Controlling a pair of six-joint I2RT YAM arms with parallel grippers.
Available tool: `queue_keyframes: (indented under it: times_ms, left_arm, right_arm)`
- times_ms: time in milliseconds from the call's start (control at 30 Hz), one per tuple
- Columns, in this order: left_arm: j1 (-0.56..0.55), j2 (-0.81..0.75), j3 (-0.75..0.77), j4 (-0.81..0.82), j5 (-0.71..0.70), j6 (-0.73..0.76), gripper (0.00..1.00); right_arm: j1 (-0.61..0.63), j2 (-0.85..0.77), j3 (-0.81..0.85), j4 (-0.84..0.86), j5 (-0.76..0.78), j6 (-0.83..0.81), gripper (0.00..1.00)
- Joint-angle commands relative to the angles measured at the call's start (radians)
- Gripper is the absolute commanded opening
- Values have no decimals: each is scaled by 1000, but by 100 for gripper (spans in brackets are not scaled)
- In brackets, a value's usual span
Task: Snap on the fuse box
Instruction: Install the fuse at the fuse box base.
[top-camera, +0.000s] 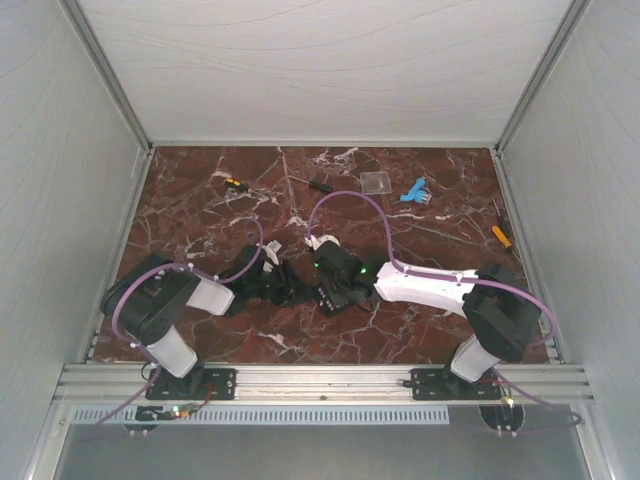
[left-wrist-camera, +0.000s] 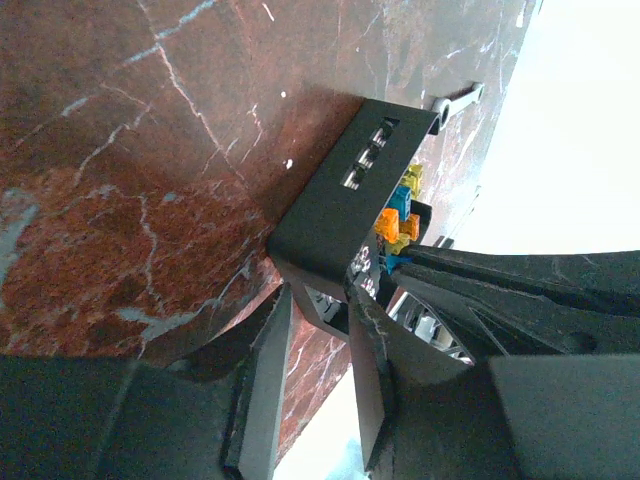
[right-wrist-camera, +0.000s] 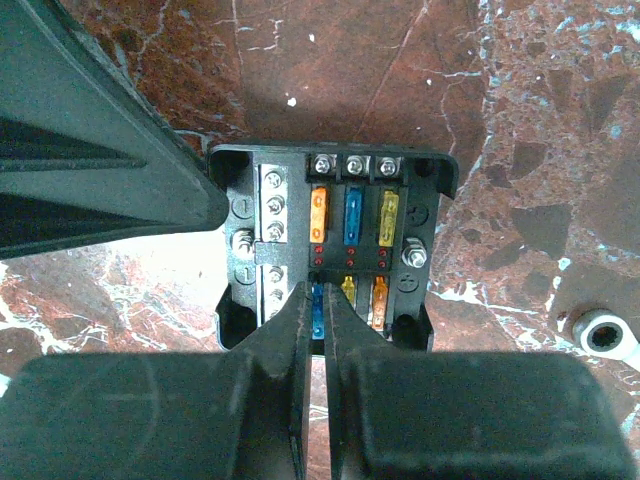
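right end effector: fingers slightly apart, tips over fuse box face
left end effector: straddles fuse box wall; can't tell if pinching
fuse box: flat on desk, fuses exposed
step: looks like bracing it
next: probably firm hold, then square, even press

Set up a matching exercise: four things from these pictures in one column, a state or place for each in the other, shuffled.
Things:
1. fuse box
2. right gripper
3. clear plate
4. blue piece

States or places:
A. slightly open, tips at the box's face
B. see-through, lying far back
C. between the two arms, coloured fuses showing
D. far back, just right of the plate in the top view

Pairs: 1-C, 2-A, 3-B, 4-D
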Motion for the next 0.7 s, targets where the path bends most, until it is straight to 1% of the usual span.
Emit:
queue_keyframes:
  times_ms: [0, 233, 467, 667]
  left_arm:
    - [4, 19, 24, 52, 20, -27, 29]
    - [4, 27, 16, 75, 23, -40, 25]
    - [4, 25, 13, 79, 22, -42, 24]
    - [4, 21, 10, 79, 20, -43, 23]
  right_arm:
    - [11, 45, 7, 1, 33, 25, 0]
    - [27, 48, 7, 4, 81, 20, 0]
    - [33, 27, 1, -6, 81, 23, 0]
    - [35, -14, -7, -10, 64, 32, 14]
